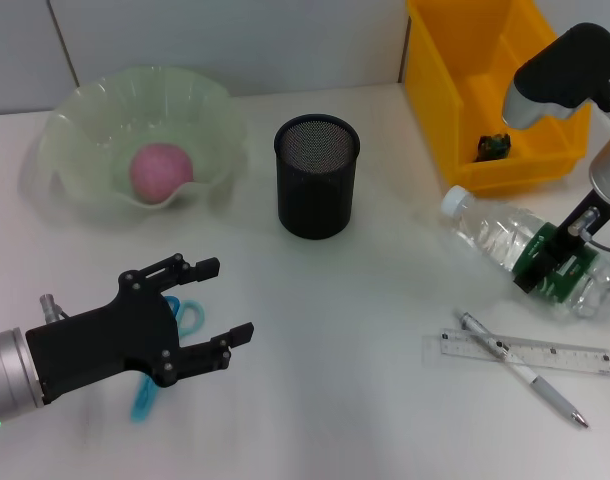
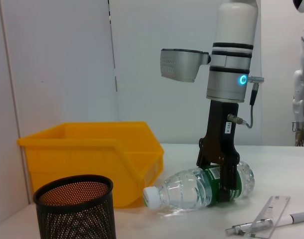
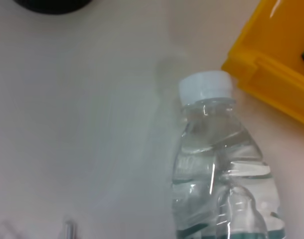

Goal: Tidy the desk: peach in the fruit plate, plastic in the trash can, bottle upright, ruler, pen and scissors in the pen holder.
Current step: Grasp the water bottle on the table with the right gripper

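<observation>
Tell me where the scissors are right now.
In the head view the blue-handled scissors lie flat on the desk on the robot's left, mostly hidden under the open left gripper, in front of the fruit plate.

A clear bottle [image 1: 520,245] with white cap and green label is lying on its side just beside the yellow bin [image 1: 490,85], cap pointing toward the black mesh pen holder [image 1: 316,175].
</observation>
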